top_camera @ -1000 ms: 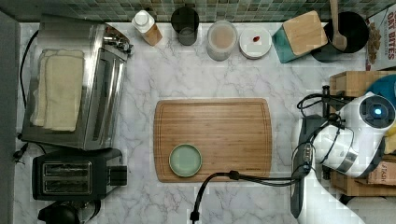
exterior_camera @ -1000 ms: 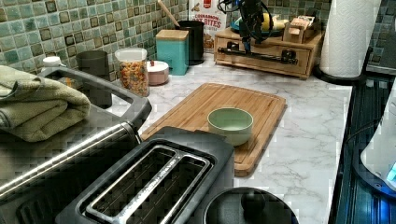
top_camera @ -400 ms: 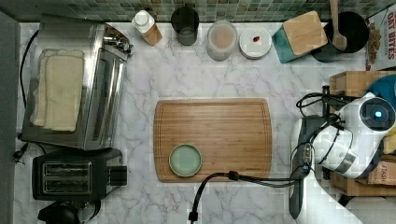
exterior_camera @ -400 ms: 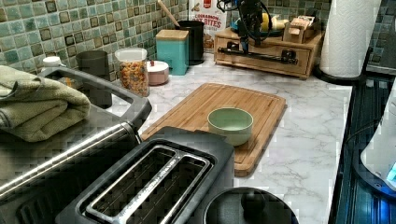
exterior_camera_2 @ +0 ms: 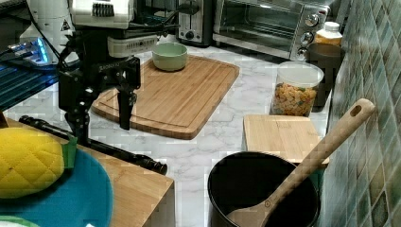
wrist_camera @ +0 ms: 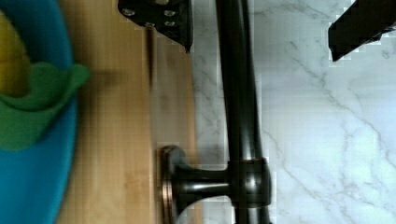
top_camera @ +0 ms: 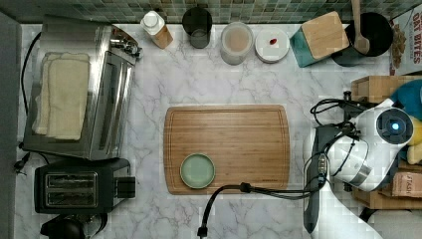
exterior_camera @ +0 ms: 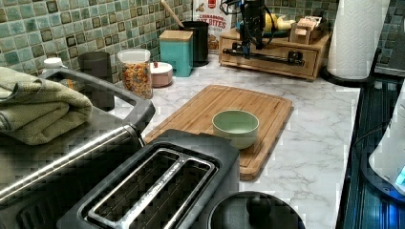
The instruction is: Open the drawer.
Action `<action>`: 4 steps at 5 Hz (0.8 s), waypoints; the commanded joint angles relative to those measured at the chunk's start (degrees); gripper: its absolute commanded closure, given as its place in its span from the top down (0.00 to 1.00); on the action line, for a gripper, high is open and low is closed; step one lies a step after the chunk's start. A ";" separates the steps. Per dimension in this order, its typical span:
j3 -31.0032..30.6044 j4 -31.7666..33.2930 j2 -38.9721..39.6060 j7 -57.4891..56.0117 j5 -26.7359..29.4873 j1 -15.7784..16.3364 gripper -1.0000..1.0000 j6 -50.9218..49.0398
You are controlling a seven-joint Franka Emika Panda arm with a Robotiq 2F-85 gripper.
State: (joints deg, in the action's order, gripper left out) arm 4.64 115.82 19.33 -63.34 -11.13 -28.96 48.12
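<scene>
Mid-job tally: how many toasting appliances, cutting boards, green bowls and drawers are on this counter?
Toasting appliances: 2 (toaster oven, toaster)
Cutting board: 1
Green bowl: 1
Drawer: 1
Total: 5

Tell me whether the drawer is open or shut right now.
Shut. In the left view the drawer front sits flush with its wooden box, no tray showing. The open gripper straddles the black bar handle, fingers either side, not yet clamped.

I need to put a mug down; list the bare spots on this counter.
Bare marble lies between the toaster oven and the cutting board, and between the board and the jars along the tiled wall. The board is free apart from the green bowl. It is crowded by the drawer, where the tool straddles the handle, and near the cable.
</scene>
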 commanded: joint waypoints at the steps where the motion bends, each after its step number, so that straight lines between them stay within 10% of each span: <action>1: 1.16 2.93 1.44 -0.68 -2.45 -1.02 1.00 9.30; 4: 2.36 8.64 0.26 5.64 -3.12 1.26 1.00 8.78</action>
State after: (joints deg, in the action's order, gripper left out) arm 6.11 119.74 21.68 -63.06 -12.62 -27.70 58.47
